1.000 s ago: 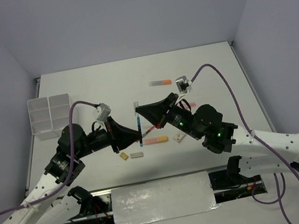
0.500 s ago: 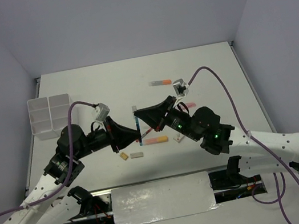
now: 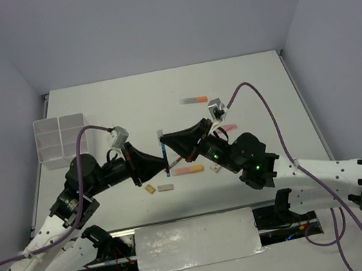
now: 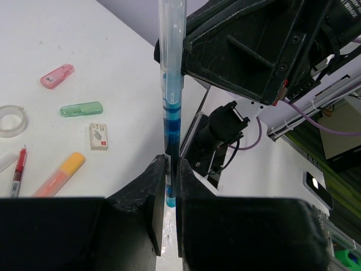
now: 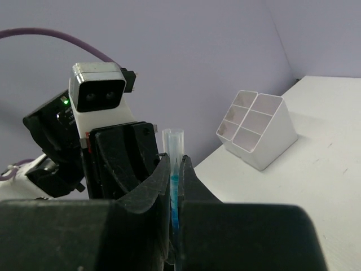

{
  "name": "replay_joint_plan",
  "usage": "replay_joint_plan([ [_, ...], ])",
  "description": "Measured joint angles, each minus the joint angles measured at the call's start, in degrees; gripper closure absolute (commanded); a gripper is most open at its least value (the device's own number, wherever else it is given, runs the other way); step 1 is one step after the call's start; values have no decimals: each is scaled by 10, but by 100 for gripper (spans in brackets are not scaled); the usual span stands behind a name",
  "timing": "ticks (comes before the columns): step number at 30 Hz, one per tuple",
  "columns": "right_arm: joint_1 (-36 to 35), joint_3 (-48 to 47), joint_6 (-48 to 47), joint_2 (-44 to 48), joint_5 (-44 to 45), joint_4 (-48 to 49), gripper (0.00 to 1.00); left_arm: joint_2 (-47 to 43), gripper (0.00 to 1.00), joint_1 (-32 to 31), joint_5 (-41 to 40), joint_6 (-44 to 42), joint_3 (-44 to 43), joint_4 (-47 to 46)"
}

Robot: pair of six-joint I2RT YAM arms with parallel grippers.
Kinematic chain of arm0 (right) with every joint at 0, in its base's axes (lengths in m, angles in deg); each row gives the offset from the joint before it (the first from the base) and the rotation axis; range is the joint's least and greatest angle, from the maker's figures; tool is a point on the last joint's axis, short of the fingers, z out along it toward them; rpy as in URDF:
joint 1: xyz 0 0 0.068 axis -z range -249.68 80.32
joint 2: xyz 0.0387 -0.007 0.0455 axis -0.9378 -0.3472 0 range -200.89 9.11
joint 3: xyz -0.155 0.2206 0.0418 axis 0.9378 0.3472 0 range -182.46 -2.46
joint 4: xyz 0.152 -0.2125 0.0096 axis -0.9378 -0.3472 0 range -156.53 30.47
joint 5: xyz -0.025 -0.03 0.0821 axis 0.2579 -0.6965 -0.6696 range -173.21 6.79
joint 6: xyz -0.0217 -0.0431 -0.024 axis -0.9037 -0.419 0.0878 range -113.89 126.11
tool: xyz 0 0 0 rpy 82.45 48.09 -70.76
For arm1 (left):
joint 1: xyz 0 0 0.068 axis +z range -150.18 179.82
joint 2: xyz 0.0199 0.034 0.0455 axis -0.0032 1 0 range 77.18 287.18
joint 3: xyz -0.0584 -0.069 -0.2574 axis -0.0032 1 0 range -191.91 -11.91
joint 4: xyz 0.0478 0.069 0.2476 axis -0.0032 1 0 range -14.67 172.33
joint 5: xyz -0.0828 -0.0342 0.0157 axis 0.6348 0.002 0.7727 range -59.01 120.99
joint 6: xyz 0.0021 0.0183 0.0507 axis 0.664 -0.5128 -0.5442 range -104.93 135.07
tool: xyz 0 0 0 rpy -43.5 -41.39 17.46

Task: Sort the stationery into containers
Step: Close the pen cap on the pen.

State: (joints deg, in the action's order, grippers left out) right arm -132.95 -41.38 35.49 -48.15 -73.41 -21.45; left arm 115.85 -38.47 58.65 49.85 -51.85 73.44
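Observation:
A blue pen with a clear cap hangs in the air over the middle of the table, gripped from both sides. My left gripper is shut on its lower, blue end. My right gripper is shut on the upper part near the clear cap. The white six-compartment container stands at the far left; the right wrist view shows it beyond the pen. Loose stationery lies below: a pink-orange marker, a tan eraser and a grey eraser.
An orange marker lies farther back. The left wrist view shows a tape ring, a green marker, a pink marker, a white eraser and a red pen on the table.
Both grippers, still shut on the pen, have drifted a little to the left together. The items on the table have not moved.

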Motion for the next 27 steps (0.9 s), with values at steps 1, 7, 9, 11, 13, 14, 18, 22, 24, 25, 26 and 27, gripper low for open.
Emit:
replay_joint_plan([
  [1, 0, 0, -5, -3, -2, 1, 100, -1, 100, 0, -3, 0, 0, 5],
  [7, -1, 0, -12, -12, -8, 9, 100, -11, 100, 0, -15, -2, 0, 24],
  [9, -2, 0, -12, -13, -9, 13, 100, -15, 100, 0, -19, -4, 0, 26],
  [11, -2, 0, -10, -14, -10, 13, 100, -19, 100, -1, -25, -11, 0, 32],
  [13, -2, 0, -6, -14, -11, 10, 100, -25, 100, -1, -31, -18, 0, 40],
  [14, -2, 0, -3, -15, -12, 9, 100, -28, 100, -2, -34, -20, 0, 43],
  [18, -2, 0, 10, -16, -17, 10, 100, -42, 100, -2, -40, -30, 0, 54],
  [22, -1, 0, 26, -18, -17, 14, 100, -47, 100, -2, -41, -31, 0, 54],
  [24, -1, 0, 30, -21, -17, 14, 100, -47, 100, -2, -41, -31, 0, 55],
  [25, -1, -1, 32, -22, -17, 14, 100, -47, 100, -2, -41, -31, 0, 56],
  [26, -1, -1, 34, -23, -17, 14, 100, -47, 100, -2, -41, -31, 0, 57],
  [27, -1, -1, 35, -23, -17, 14, 100, -47, 100, -2, -41, -31, 0, 58],
])
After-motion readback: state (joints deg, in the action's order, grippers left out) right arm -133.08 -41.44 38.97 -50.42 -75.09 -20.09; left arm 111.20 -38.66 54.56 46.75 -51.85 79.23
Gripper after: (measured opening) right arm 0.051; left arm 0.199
